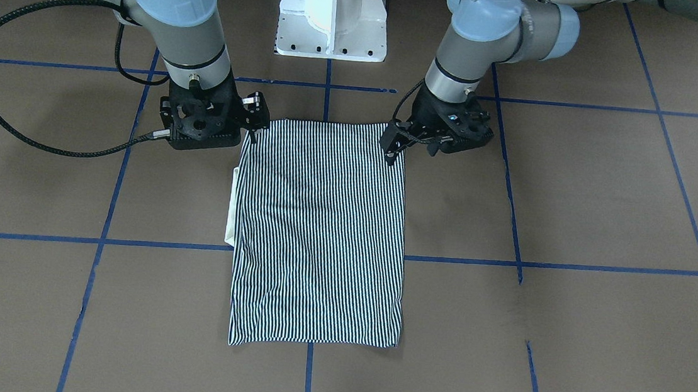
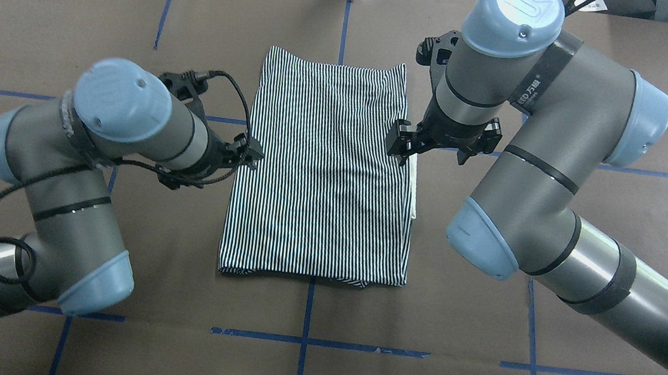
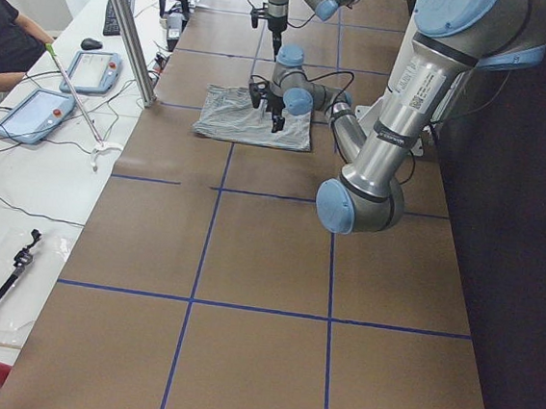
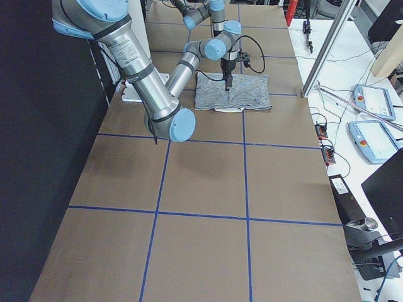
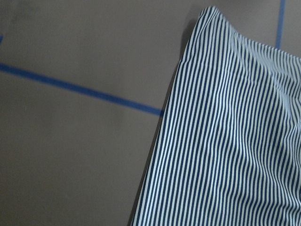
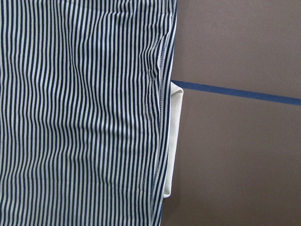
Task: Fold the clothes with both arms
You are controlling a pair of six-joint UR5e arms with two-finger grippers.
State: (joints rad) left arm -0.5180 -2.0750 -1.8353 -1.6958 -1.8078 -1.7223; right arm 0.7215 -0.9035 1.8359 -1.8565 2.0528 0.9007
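Soft striped cloth shirt [image 1: 320, 231] on matt brown paper table cover [image 1: 601, 199].

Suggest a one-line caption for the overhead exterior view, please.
Left gripper and right gripper flank the folded striped shirt on the table.

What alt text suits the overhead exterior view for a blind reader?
A navy-and-white striped shirt lies folded into a rectangle on the brown table. The left black gripper and the right black gripper stand at its long edges.
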